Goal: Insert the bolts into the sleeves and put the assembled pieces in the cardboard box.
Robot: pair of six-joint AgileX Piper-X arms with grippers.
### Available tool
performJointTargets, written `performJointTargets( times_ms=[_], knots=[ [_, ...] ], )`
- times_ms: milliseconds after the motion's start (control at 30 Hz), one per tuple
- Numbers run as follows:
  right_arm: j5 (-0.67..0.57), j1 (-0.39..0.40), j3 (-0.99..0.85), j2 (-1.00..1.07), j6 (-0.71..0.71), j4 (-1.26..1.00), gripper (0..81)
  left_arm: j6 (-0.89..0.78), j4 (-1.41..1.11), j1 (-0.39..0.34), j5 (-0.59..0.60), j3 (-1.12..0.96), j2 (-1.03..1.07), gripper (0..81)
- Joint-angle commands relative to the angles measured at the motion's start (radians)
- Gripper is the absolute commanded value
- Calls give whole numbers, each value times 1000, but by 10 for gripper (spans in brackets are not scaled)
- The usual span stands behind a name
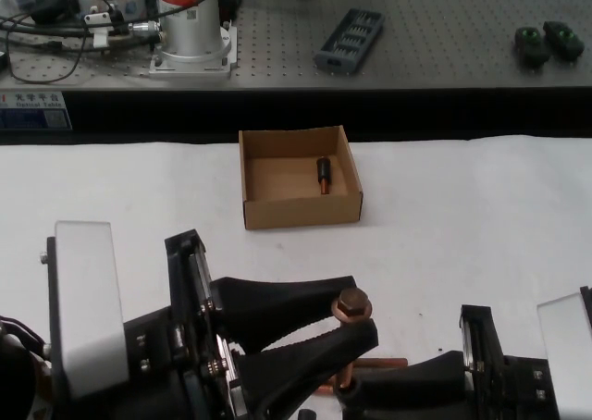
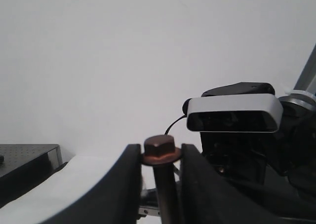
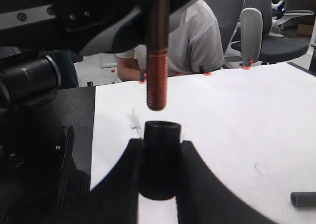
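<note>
My left gripper point(image 2: 160, 152) is shut on a copper bolt point(image 2: 159, 150) just below its hex head, and the shank hangs straight down. In the high view that bolt point(image 1: 352, 307) stands upright near the front edge, in the left gripper point(image 1: 353, 326). My right gripper point(image 3: 161, 144) is shut on a black sleeve point(image 3: 161, 135) held upright with its mouth open upward. The bolt's threaded tip point(image 3: 157, 86) hovers a little above the sleeve's mouth, apart from it. The cardboard box point(image 1: 301, 218) sits mid-table with one assembled piece point(image 1: 324, 176) inside.
A loose copper bolt point(image 1: 381, 364) lies on the white cloth by the grippers. A grey sleeve point(image 3: 302, 199) lies off to one side. On the rear bench stand a metal column point(image 1: 190, 22), a blue-grey rack point(image 1: 350, 39) and two dark items point(image 1: 548, 43).
</note>
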Motion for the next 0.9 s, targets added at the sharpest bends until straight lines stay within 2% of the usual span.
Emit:
performJointTargets(
  times_ms=[0, 633, 867],
  knots=[
    [-12, 2, -1, -12, 11, -30, 55, 5, -11, -4, -10, -11, -2, 6],
    [-12, 2, -1, -12, 11, -40, 55, -66, 55, -4, -4, -11, -2, 6],
    [-12, 2, -1, -12, 11, -40, 55, -32, 126, -4, -12, -11, -2, 6]
  ],
)
